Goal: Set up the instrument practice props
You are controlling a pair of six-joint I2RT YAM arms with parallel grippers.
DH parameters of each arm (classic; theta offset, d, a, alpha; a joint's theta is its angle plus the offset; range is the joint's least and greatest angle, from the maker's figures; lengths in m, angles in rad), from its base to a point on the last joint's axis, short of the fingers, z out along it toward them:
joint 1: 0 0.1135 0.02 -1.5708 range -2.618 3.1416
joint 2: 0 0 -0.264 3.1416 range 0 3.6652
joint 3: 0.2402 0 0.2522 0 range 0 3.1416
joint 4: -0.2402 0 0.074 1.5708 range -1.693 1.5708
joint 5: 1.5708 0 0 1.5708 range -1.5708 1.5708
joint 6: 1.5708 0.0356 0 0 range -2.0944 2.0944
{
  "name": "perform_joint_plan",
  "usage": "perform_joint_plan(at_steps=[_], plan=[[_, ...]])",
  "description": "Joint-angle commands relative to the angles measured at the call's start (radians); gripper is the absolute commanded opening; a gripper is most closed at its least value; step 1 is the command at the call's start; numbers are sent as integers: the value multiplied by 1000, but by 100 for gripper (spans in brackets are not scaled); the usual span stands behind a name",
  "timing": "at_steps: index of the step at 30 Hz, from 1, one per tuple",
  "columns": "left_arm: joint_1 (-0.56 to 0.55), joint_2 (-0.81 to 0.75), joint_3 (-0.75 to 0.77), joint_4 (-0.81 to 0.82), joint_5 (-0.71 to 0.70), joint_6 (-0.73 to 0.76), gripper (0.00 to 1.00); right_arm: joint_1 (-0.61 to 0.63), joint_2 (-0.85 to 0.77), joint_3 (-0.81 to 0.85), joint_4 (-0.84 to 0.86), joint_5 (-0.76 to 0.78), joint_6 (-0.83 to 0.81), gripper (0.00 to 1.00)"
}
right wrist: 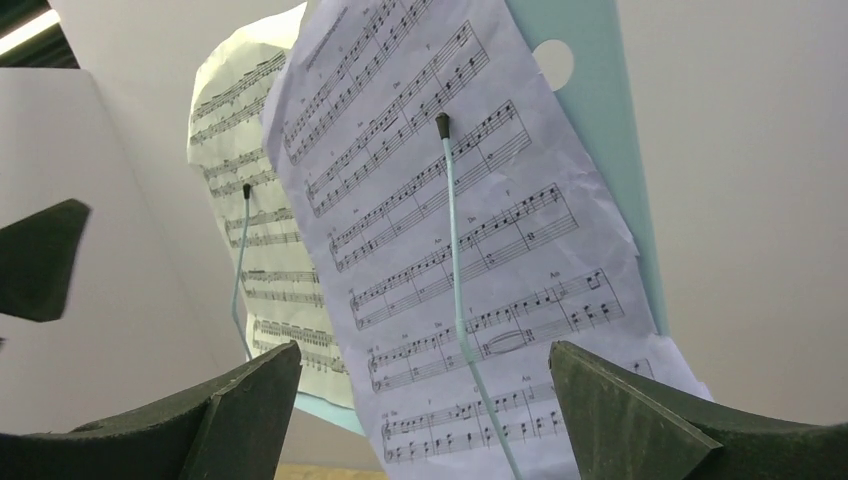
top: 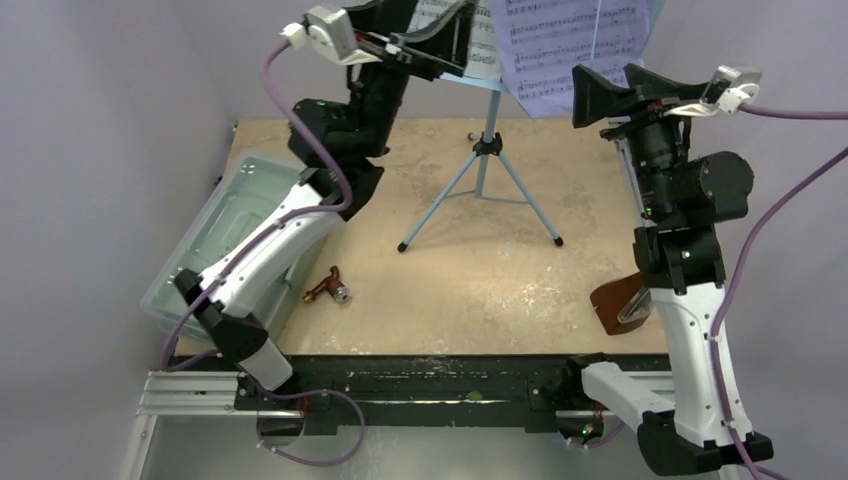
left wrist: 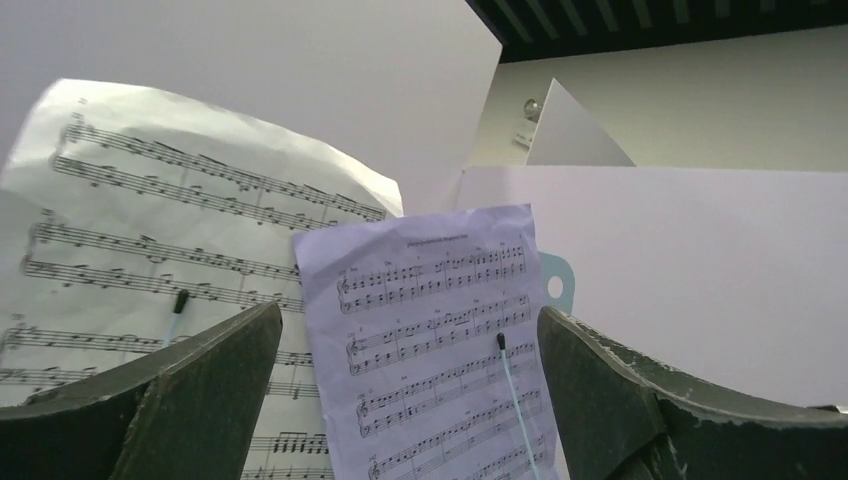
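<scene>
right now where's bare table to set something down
Bare tabletop between the tripod legs and the near rail. Crowded on the left: clear box, left arm, small brown piece. The metronome sits by the right arm.

We see a table [top: 470, 290] with a mottled beige, stone-like top, boxed in on the left, back and right by plain pale lilac-white panels [top: 100, 120]. Above the panels, the left wrist view shows a dark slatted ceiling [left wrist: 650, 15]. The right wrist view catches a bright strip [right wrist: 22, 30] up there.
</scene>
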Motion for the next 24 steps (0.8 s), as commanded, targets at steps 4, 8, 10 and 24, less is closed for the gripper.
perform_joint_plan(at_steps=[4,8,10,24], plan=[[7,-246,-191,-284,-166,-100,98,3,-132,-8,-216,79,-11,99],[9,-346,-325,-358,-128,-158,98,3,-235,-72,-363,147,-43,99],[8,-379,-377,-408,-107,-201,98,3,-287,-127,-421,167,-58,99],[9,-653,-799,-659,-48,-157,96,3,-263,-414,-715,575,174,99]])
